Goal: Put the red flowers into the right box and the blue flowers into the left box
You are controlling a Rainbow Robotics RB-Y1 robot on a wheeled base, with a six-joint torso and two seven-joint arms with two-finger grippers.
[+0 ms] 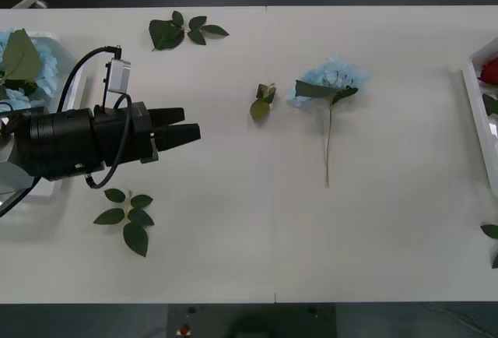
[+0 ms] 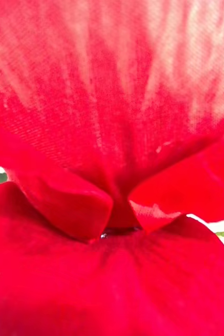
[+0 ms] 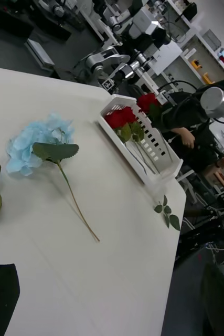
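Note:
One blue flower lies alone on the white table right of centre, its thin stem trailing toward the front edge; it also lies in the left wrist view. My left gripper hovers open and empty over the table's left part, well to the left of that flower, its black fingers pointing at it. Behind it the left box holds more blue flowers. The right box holds red flowers at the table's right end. Red petals press close against the right wrist camera.
Loose green leaf sprigs lie at the back left, front left, centre and near the right box. The right arm reaches over the right box. Bare table surrounds the lone blue flower.

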